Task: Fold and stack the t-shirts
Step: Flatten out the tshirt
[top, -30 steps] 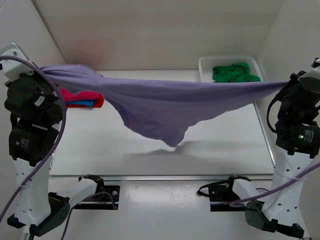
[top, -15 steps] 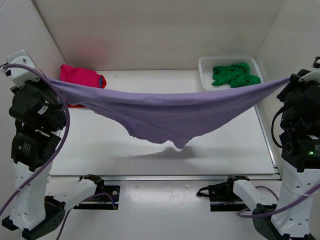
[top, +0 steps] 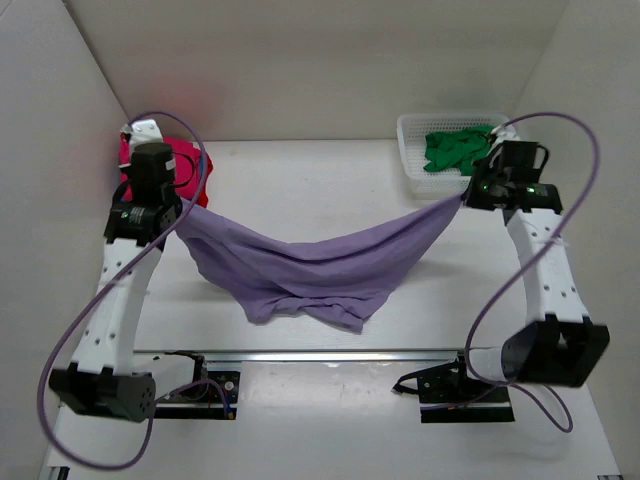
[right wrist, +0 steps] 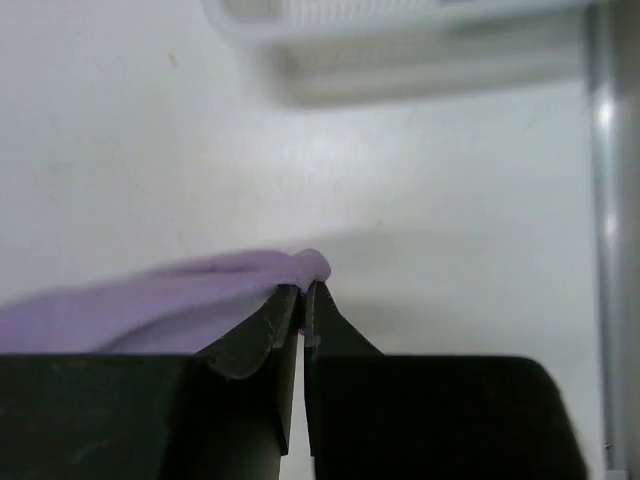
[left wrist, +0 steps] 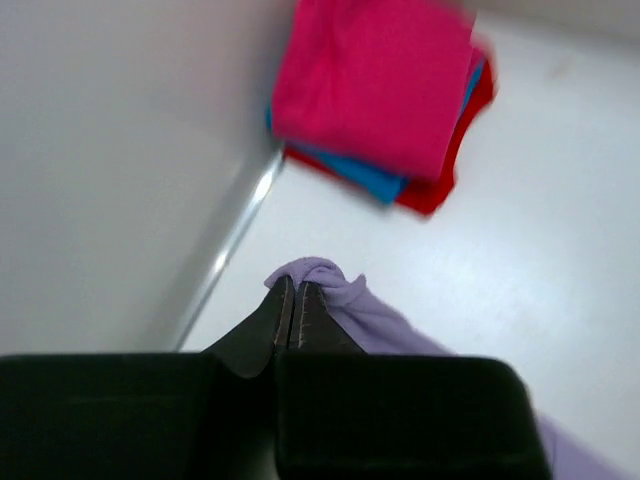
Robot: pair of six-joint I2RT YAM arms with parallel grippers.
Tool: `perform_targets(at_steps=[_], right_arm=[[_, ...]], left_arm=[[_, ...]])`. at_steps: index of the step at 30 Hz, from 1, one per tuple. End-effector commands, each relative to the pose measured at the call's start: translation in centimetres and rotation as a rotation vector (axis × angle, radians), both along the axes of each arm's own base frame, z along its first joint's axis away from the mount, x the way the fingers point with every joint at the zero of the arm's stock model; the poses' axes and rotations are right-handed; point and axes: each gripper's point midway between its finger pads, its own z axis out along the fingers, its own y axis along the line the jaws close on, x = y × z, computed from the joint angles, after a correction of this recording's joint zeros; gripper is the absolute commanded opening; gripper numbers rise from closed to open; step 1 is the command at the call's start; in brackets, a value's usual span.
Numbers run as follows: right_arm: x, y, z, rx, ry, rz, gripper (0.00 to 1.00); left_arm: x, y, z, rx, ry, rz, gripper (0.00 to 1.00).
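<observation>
The lilac t-shirt (top: 310, 270) is hanging stretched between the two raised grippers
The left gripper (left wrist: 290, 300) and the right gripper (right wrist: 303, 295) are each pinching one edge of it, closed tight on the cloth; its middle is sagging low over the table (top: 300, 180)

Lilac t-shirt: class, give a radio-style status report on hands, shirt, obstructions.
Left hand shut on lilac t-shirt, one end. Right hand shut on the other end. Shirt slung between them, middle sagging low over table. Nothing seen in the way.
</observation>
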Motion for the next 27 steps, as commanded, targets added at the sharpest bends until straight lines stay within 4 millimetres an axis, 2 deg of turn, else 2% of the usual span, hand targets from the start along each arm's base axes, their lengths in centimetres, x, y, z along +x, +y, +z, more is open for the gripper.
perform_targets(at_steps=[1,2,3,4,5,6,7,8,9,10,11,12,13,14,15,16,17,19,21,22,23,27], right_arm=[[1.5,1.3,-4.8,0.066,0.100,0.035,0.00],[2.3,1.2,-6.2,0.067,0.119,0.031,0.00],[3.2,1.2,-7.3,0.059,0.137,0.025,0.00],[3.7,1.1,-7.5,0.052,0.140,0.010,0.06],[4.3,0.9,-8.3,0.003,0.152,-0.020,0.23],[4.7,0.3,-7.9,-0.041,0.136,-0.054,0.34],[4.9,0.3,-7.1,-0.057,0.118,-0.059,0.57],[4.9,-0.1,-6.3,-0.078,0.095,-0.074,0.69],[4.8,0.6,-5.0,-0.091,0.061,-0.052,0.70],[4.4,1.5,-3.9,-0.083,0.030,-0.023,0.64],[4.1,1.9,-3.7,-0.082,0.023,0.001,0.59],[3.1,3.7,-3.1,-0.060,0.000,0.065,0.48],[2.0,6.0,-3.2,-0.036,-0.009,0.155,0.43],[1.3,7.4,-3.5,-0.031,-0.007,0.219,0.32],[-0.5,9.7,-4.7,-0.022,0.020,0.296,0.24],[-2.1,12.0,-5.8,-0.021,0.041,0.370,0.20],[-3.1,13.1,-6.9,-0.018,0.072,0.395,0.19],[-7.0,16.4,-10.5,0.006,0.162,0.469,0.19],[-10.1,17.8,-14.8,0.072,0.277,0.474,0.20],[-11.3,18.7,-15.3,0.104,0.285,0.505,0.21],[-12.8,19.4,-16.7,0.157,0.324,0.520,0.25],[-14.8,20.9,-19.8,0.288,0.356,0.494,0.27]], left_arm=[[2.1,0.1,-5.5,-0.089,0.089,-0.014,0.00],[2.6,0.0,-7.1,-0.095,0.122,-0.012,0.00],[3.1,0.1,-7.7,-0.097,0.131,-0.003,0.00],[3.5,-0.2,-8.2,-0.096,0.136,-0.013,0.00],[3.7,-0.4,-8.7,-0.099,0.143,-0.012,0.00],[4.0,-0.5,-8.8,-0.105,0.138,-0.018,0.00],[4.3,-0.8,-9.0,-0.109,0.139,-0.035,0.00],[4.2,-0.6,-8.9,-0.115,0.129,-0.027,0.00],[4.1,-0.7,-9.1,-0.113,0.134,-0.034,0.00],[4.2,-0.8,-9.1,-0.112,0.129,-0.040,0.00],[4.2,-0.9,-9.3,-0.119,0.130,-0.045,0.00],[4.1,-1.0,-9.5,-0.123,0.134,-0.047,0.00],[4.1,-1.2,-9.8,-0.127,0.140,-0.055,0.00],[4.0,-1.4,-9.8,-0.130,0.137,-0.060,0.00],[4.0,-1.7,-9.9,-0.142,0.135,-0.073,0.00],[3.9,-1.9,-10.0,-0.141,0.132,-0.078,0.00],[3.9,-2.0,-10.4,-0.150,0.138,-0.078,0.00],[3.7,-2.5,-10.8,-0.164,0.141,-0.099,0.00],[3.6,-2.6,-10.6,-0.165,0.133,-0.099,0.00],[3.4,-2.6,-10.6,-0.167,0.137,-0.099,0.00],[3.4,-2.8,-10.4,-0.174,0.126,-0.105,0.00],[3.0,-3.5,-10.8,-0.195,0.124,-0.128,0.00]])
